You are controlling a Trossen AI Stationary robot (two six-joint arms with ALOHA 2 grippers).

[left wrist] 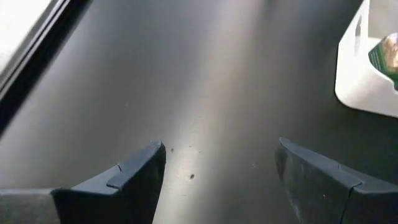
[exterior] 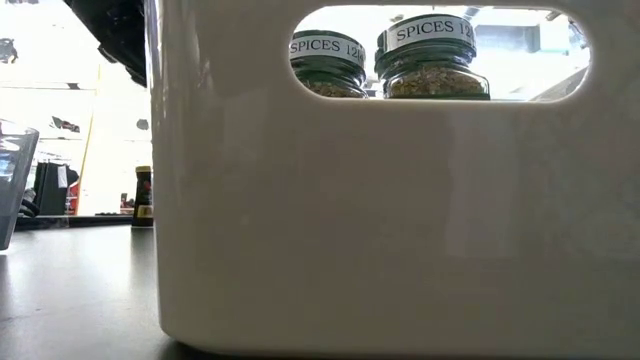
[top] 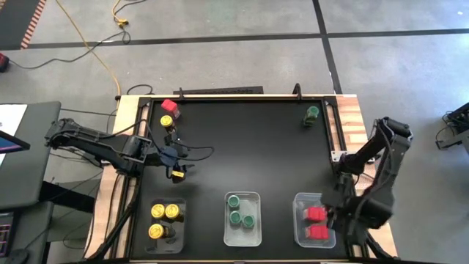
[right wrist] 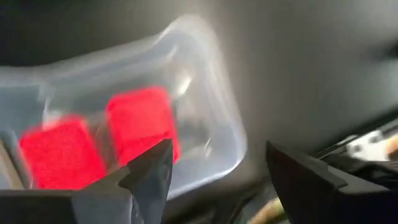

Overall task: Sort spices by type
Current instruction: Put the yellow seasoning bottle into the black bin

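Three trays stand along the near edge. The left tray (top: 165, 245) holds three yellow-lidded jars (top: 165, 212). The middle tray (top: 242, 238) holds three green-lidded jars (top: 234, 201), and two of them (exterior: 430, 60) show through its handle slot. In the right tray (top: 302, 236) two red square lids (top: 316, 215) show. Standing loose on the table are a red-lidded jar (top: 169, 107), a yellow-lidded jar (top: 167, 122) and a green-lidded jar (top: 313, 114). My left gripper (top: 178, 169) (left wrist: 221, 158) is open over bare table, below the loose yellow jar. My right gripper (top: 333, 213) (right wrist: 217, 162) is open above the right tray.
The table (top: 249, 154) is black, with wooden rails at its left and right sides. The middle tray's white wall (exterior: 380, 220) fills most of the low view. The corner of the middle tray (left wrist: 367, 74) shows in the left wrist view. A yellow cable (top: 102, 51) lies on the floor beyond the table.
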